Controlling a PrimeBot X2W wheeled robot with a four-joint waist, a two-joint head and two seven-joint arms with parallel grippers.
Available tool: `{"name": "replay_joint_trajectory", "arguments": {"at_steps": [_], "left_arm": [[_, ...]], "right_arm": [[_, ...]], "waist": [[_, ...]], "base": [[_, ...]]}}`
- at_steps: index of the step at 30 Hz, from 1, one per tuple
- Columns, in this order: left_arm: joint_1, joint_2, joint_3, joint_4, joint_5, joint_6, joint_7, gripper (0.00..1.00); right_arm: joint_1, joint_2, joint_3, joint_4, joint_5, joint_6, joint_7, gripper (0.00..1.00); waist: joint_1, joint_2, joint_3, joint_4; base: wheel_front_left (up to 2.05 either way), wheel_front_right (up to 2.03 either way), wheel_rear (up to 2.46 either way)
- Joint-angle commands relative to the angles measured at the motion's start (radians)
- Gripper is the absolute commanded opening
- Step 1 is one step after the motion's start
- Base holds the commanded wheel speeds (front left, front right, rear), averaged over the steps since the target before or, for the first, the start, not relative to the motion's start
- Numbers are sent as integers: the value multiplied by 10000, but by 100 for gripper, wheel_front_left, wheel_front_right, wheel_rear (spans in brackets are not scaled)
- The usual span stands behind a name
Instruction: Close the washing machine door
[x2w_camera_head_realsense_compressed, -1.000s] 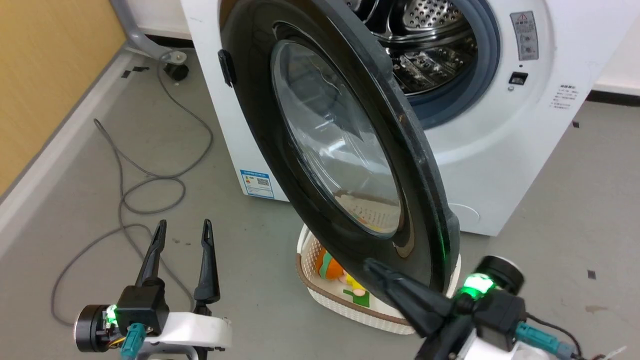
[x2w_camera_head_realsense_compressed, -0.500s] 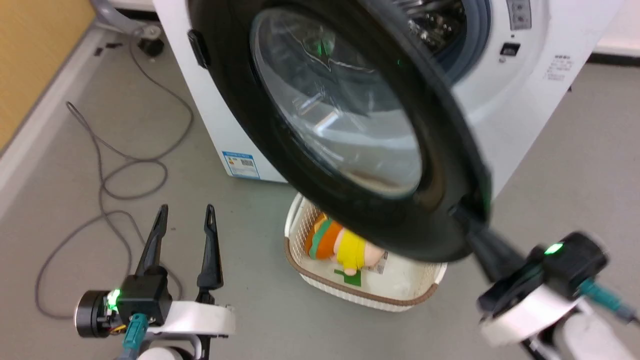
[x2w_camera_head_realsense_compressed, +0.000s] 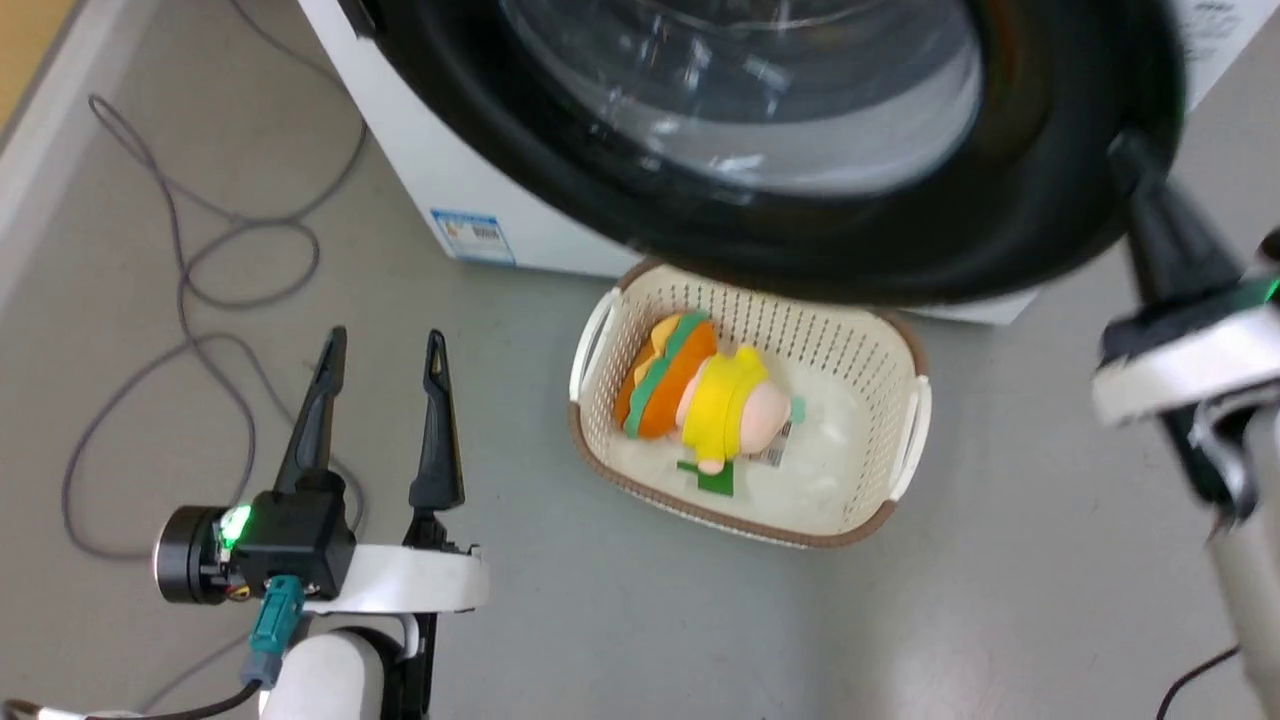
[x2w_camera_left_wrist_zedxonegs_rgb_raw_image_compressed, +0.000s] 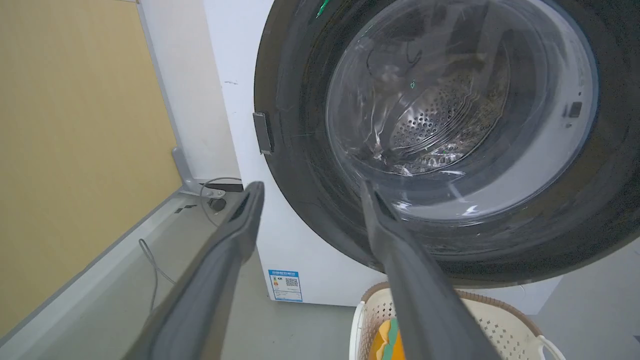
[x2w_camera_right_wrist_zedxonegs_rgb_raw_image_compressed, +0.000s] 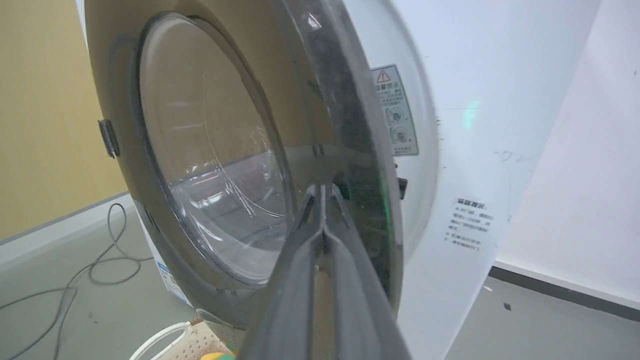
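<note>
The door stands partway open, well out from the washing machine, its free edge on the robot's right, where the right hand, fingers pressed together and empty, seems to touch the rim, far nearer than the wide-spread left hand.

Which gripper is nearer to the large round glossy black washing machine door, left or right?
Right. The right gripper, fingers shut, is at the door rim, seemingly touching it; the left gripper hangs open over the grey floor, apart, lower left of it.
</note>
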Motion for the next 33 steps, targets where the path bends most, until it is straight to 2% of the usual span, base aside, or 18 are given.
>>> {"name": "replay_joint_trajectory", "arguments": {"at_steps": [1,10,16,22,28,31,33], "left_arm": [[-211,-7,-33,-68,-28,67,-43,100],[-451,-12,-185,-78,-162,233,-43,100],[-535,-13,-204,-116,-251,373,-43,100],[-490,-13,-263,-128,-329,481,-43,100],[-284,-14,-215,30,-340,556,-43,100],[-125,-14,-84,117,-262,551,-44,100],[-26,-14,10,149,-184,527,-44,100]], "right_arm": [[-640,-183,-138,453,-125,-17,-44,0],[-2825,-453,-129,3012,-456,-17,-44,0],[-4012,-273,-308,4597,-613,-17,-42,0],[-4557,76,-717,5306,-942,-17,-42,0],[-4218,532,-1250,5169,-1536,-17,-43,0],[-3714,717,-1515,4300,-1718,-17,-43,0],[-3247,831,-1754,3259,-1807,-17,-43,0]], "waist": [[-1,0,330,121],[-1,0,744,254],[-1,0,838,229],[-1,0,819,177],[-1,0,419,41],[-1,0,90,-95],[-1,0,-142,-188]], "base": [[0,0,0],[0,0,0],[0,0,0],[0,0,0],[0,0,0],[0,0,0],[0,0,0]]}}
